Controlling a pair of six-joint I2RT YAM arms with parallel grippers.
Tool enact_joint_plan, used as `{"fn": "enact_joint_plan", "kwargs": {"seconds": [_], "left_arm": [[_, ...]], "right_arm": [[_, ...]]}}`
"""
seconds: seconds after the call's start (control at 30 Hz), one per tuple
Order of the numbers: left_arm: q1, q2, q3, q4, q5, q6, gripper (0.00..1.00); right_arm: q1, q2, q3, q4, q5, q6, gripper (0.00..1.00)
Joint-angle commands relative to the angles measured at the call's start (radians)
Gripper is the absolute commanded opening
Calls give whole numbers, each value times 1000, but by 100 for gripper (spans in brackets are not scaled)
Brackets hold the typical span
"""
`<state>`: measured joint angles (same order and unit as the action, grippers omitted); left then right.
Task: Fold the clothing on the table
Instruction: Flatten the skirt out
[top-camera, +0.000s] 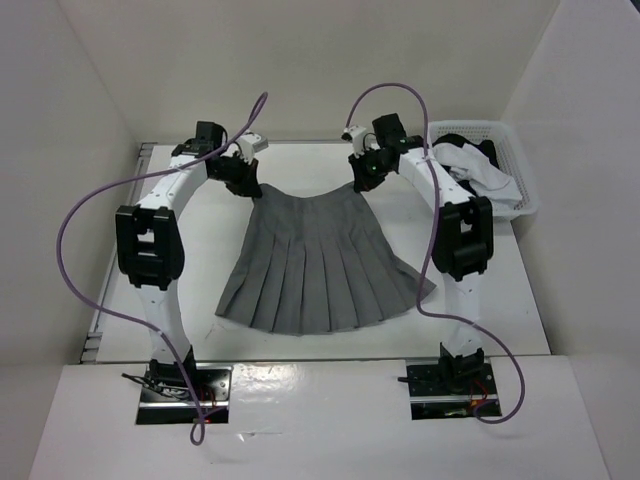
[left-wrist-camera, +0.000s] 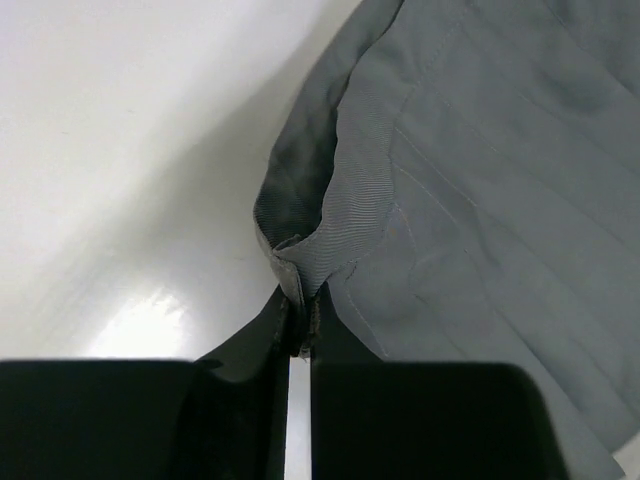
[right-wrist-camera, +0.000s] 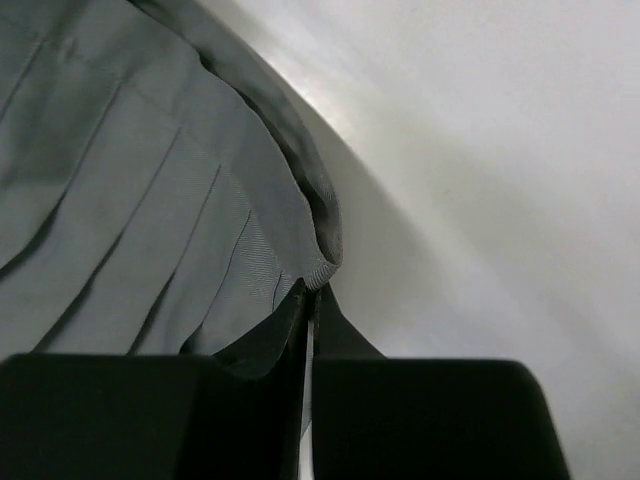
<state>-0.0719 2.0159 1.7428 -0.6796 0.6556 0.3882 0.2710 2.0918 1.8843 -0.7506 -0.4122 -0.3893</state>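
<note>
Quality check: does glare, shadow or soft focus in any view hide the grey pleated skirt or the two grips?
Top external: even light, the mid-grey pleated thin-fabric skirt sharp on the matte white table. Left wrist: glare patch on the table beside the left gripper, which reads as dark blocks; waistband weave crisp. Right wrist: right gripper equally dark, soft shadow along the skirt's edge.

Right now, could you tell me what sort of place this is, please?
Likely a robotics lab cell: a white table boxed in by white panels, two cabled arms pinching a grey skirt, and a white basket.
</note>
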Motion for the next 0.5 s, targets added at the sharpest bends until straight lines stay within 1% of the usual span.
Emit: {"fn": "enact_joint_plan", "kwargs": {"seconds": [0.0,0.03,0.07,0.1,0.13,0.17,0.2,0.23,0.3,0.33,0.4,0.47], "left_arm": [[1,59,78,84,-57,-27,9],[1,69,87,116,-74,-38,27],[1,81,87,130,-97,-54,40],[1,81,101,159,-112,-66,51],[1,90,110,160,-134,-66,72],[1,104,125,170,-148,-93,81],[1,104,148,181,-171,-115,86],[1,104,149,192,-222,-138,90],[10,95,159,216,-289,-198,100],[20,84,168,216,-325,-215,100],[36,31,169,216,-401,-251,100],[66,-67,169,203,-466,-279,100]], "right_arm": [[-6,65,125,89,73,21,0],[-6,80,154,100,102,32,0],[-6,105,167,111,118,55,0],[-6,114,188,135,136,73,9],[-6,114,188,154,177,95,42],[-6,126,212,168,196,136,58],[-6,137,225,180,219,162,69],[-6,137,240,192,277,221,90],[-6,137,266,192,343,266,93],[-6,126,275,206,433,289,95],[-6,59,260,215,499,308,96],[-6,-13,207,237,565,308,99]]}}
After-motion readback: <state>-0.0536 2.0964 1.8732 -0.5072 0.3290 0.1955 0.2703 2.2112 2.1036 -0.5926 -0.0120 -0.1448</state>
